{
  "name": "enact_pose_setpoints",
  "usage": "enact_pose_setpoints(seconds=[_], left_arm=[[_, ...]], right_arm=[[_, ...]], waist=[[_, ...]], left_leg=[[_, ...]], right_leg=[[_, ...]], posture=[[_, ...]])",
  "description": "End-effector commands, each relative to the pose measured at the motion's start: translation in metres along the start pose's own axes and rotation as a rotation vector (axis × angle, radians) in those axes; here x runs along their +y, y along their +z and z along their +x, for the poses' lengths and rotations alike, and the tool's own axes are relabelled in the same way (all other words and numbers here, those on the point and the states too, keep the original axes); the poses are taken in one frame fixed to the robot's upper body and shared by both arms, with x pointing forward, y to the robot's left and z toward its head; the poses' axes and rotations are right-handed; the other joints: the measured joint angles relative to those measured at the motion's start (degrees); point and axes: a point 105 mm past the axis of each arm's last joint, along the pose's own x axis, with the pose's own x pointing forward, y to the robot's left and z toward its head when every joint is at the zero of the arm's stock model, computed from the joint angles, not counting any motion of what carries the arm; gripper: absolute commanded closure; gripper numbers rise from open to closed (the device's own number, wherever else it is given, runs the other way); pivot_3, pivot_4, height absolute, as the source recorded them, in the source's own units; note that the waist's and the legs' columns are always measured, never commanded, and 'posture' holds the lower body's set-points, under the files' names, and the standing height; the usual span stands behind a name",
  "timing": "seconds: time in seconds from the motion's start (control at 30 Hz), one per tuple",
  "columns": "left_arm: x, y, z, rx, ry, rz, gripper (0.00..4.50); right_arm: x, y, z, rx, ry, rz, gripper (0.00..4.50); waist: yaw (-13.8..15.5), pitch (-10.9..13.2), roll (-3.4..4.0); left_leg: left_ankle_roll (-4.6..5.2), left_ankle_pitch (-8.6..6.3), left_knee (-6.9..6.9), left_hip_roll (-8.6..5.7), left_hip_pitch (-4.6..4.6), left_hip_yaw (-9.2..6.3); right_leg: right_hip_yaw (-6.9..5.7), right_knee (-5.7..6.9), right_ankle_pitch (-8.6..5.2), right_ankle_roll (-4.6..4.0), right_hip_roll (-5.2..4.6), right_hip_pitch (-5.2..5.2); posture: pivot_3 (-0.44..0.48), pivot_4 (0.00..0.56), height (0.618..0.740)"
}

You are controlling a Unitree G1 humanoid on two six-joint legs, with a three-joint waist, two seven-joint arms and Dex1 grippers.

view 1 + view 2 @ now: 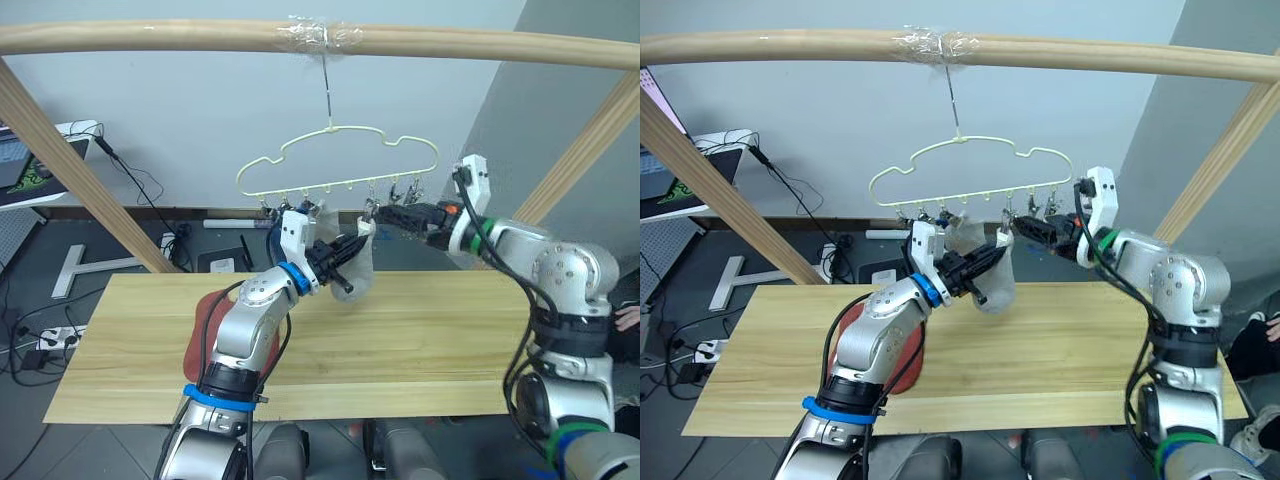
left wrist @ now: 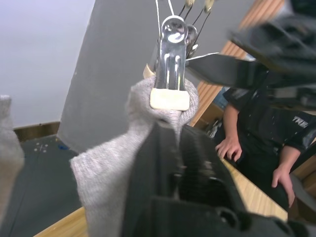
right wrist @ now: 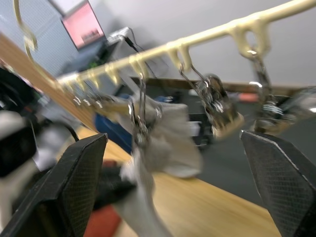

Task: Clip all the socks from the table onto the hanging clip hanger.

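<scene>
A red sock (image 1: 205, 318) lies on the table (image 1: 420, 350). The left gripper (image 1: 345, 262) is closed on a grey sock (image 1: 360, 275) already seated in a clip (image 2: 170, 64) of the hanger (image 1: 340, 165). Confirm the clip's bite before releasing. The right gripper (image 1: 385, 212) stands wide open, empty, beside the clips; steady the hanger there.

The left arm hid most of a rust-red sock (image 1: 205, 318) on the bench (image 1: 420, 340); the clipped grey sock (image 3: 163, 143) was blurred.
</scene>
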Motion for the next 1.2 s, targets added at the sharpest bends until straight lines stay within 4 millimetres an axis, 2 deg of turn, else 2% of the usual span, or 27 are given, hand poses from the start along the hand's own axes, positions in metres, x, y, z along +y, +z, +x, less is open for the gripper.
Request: enact_pose_setpoints(seconds=[0.03,0.23,0.33,0.47,0.57,0.63,0.77,0.83,0.93,0.97,1.2], left_arm=[[-0.004,0.008,0.0,-0.03,-0.023,0.006,2.88],[0.001,-0.002,-0.01,0.009,-0.01,-0.006,1.0],[0.009,-0.004,-0.025,0.037,0.013,0.013,0.06],[0.012,0.003,-0.045,0.053,0.011,0.039,0.03],[0.017,0.014,-0.057,0.048,0.021,0.059,0.0],[0.021,0.021,-0.064,0.046,0.031,0.073,0.0],[0.021,0.031,-0.071,0.046,0.037,0.087,0.0],[0.018,0.036,-0.073,0.04,0.037,0.091,0.0],[0.015,0.04,-0.073,0.031,0.039,0.091,0.0],[0.014,0.041,-0.073,0.03,0.039,0.09,0.0],[0.008,0.047,-0.071,0.015,0.029,0.092,0.0]], right_arm=[[0.014,-0.005,-0.009,-0.036,0.062,-0.08,0.0],[0.008,-0.022,-0.013,-0.055,-0.015,-0.147,0.0],[0.003,-0.029,-0.011,-0.082,-0.106,-0.221,0.0],[0.011,-0.033,-0.007,-0.133,-0.134,-0.385,0.0],[0.01,-0.027,-0.006,-0.218,-0.206,-0.366,0.61],[0.013,-0.028,-0.002,-0.229,-0.235,-0.433,1.27],[0.01,-0.024,0.003,-0.283,-0.316,-0.427,1.27],[0.012,-0.024,0.007,-0.314,-0.329,-0.401,1.58],[0.015,-0.025,0.012,-0.318,-0.34,-0.399,2.48],[0.015,-0.026,0.013,-0.315,-0.342,-0.404,2.48],[0.006,-0.018,0.029,-0.334,-0.361,-0.385,2.48]], waist=[[0.0,0.0,0.0],[-0.16,0.0,0.0],[-0.17,0.0,0.0],[-0.21,0.0,0.0],[-0.14,0.0,0.01],[-0.01,0.0,0.01],[0.07,0.0,0.01],[0.12,0.0,0.01],[0.13,0.0,0.01],[0.13,0.0,0.01],[0.1,0.0,0.01]], left_leg=[[0.0,0.0,0.0,0.02,0.01,0.0],[-0.01,0.01,0.06,0.06,0.09,0.03],[-0.02,0.01,0.11,0.06,0.11,0.02],[-0.02,0.01,0.1,0.12,0.12,0.02],[-0.03,0.02,0.13,0.2,0.12,0.02],[-0.04,0.02,0.18,0.17,0.11,0.01],[-0.04,0.02,0.29,0.14,0.09,0.02],[-0.04,0.02,0.32,0.15,0.08,-0.01],[-0.04,0.02,0.33,0.15,0.08,-0.01],[-0.04,0.02,0.34,0.15,0.08,-0.02],[-0.04,0.02,0.58,0.15,0.08,0.02]], right_leg=[[0.0,0.01,0.0,0.0,0.0,0.0],[0.03,0.09,0.0,0.0,0.04,0.01],[0.03,0.11,-0.13,0.21,0.13,0.02],[0.04,0.11,-0.13,0.21,0.16,0.01],[0.06,0.12,-0.12,0.2,0.12,0.0],[0.06,0.13,-0.12,0.2,0.08,0.02],[0.06,0.13,-0.12,0.2,0.05,0.06],[0.05,0.14,-0.1,0.17,0.03,0.06],[0.05,0.15,0.01,-0.01,0.01,0.06],[0.04,0.16,0.01,-0.01,0.01,0.06],[0.06,0.3,0.02,-0.03,0.03,0.07]], posture=[[-0.052,0.164,0.74],[-0.056,0.162,0.74],[-0.054,0.161,0.74],[-0.051,0.161,0.74],[-0.051,0.161,0.74],[-0.031,0.16,0.74],[-0.009,0.161,0.74],[-0.009,0.161,0.74],[-0.009,0.161,0.74],[0.016,0.157,0.74],[0.03,0.154,0.74]])
